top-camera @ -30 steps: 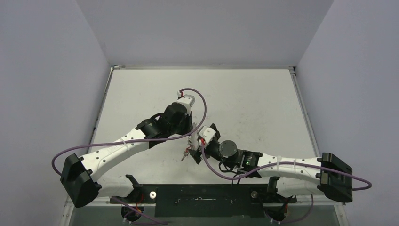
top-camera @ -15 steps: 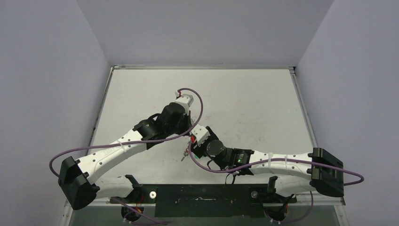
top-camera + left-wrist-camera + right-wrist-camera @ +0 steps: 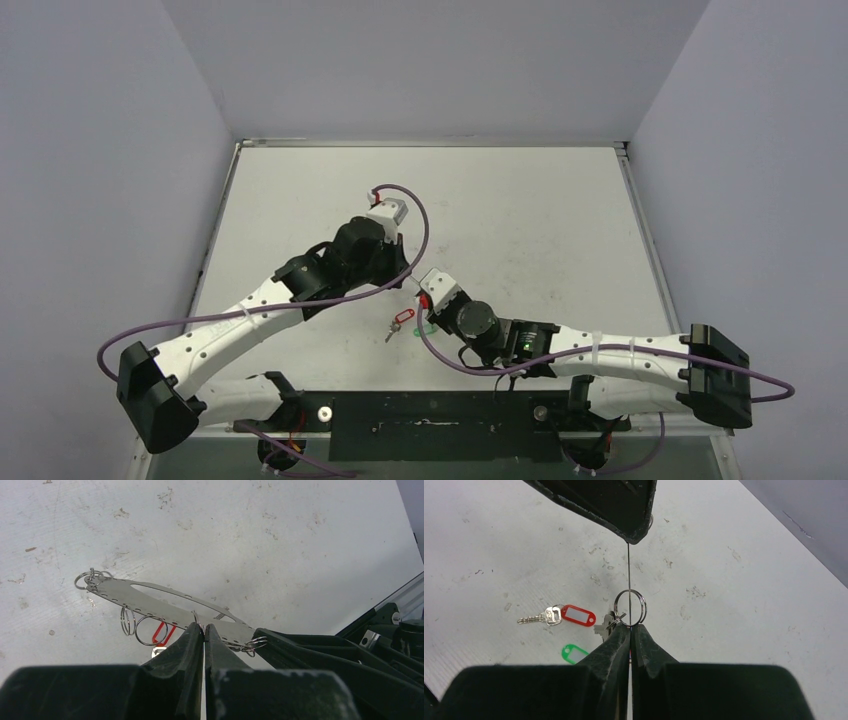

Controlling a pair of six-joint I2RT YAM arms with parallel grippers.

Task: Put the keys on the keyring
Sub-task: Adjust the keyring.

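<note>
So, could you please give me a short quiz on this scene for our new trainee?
1. True or false: the red-tagged key lies loose on the table.
2. What does the left gripper clamp? A the keyring; B a key; C nothing.
3. What is the right gripper shut on?
Key: 1 true; 2 A; 3 a small split ring on the keyring's edge.

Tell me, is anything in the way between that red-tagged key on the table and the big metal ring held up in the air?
Nothing visible does. The red-tagged key lies in the open on the table, and only air separates it from the keyring, which both arms' shut jaws hold aloft.
</note>
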